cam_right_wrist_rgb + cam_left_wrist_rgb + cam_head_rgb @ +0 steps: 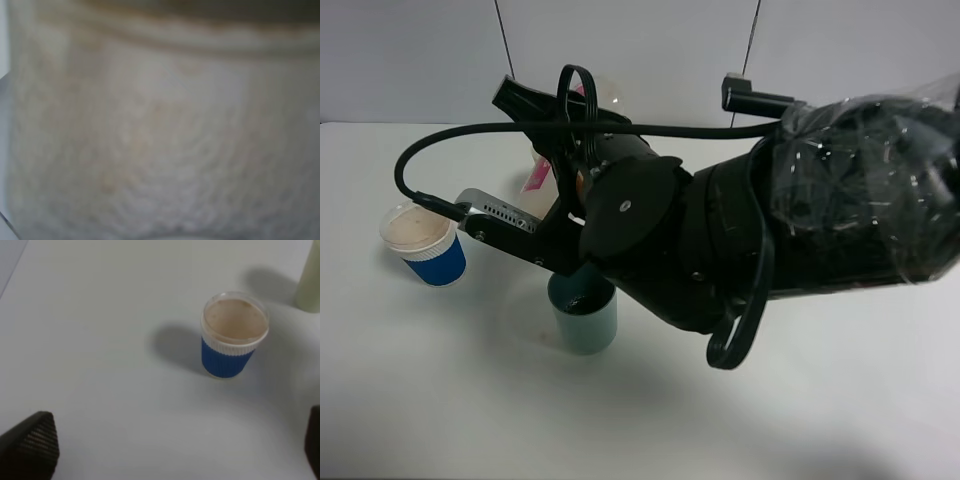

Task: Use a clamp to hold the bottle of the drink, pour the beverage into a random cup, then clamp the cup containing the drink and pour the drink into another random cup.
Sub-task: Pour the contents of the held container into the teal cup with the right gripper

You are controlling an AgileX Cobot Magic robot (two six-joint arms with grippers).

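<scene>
My right clamp (535,120) reaches in from the right, past the middle, and is shut in front of the bottle (536,178). Only a strip of the bottle's pink-printed label and a pale translucent end (603,90) show behind the arm. A blurred pale surface (160,130) fills the right wrist view. The teal cup (585,318) stands under the arm with a dark interior. The blue-sleeved paper cup (427,243) (232,337) stands at the left. My left gripper (172,445) hangs open above the table, near that cup and apart from it.
A pale yellow-green tumbler (311,280) stands beyond the blue cup, cut off by the left wrist view's edge. The white table (440,400) ends at a grey wall (410,60). A black cable (420,160) loops out from the right arm over the blue cup.
</scene>
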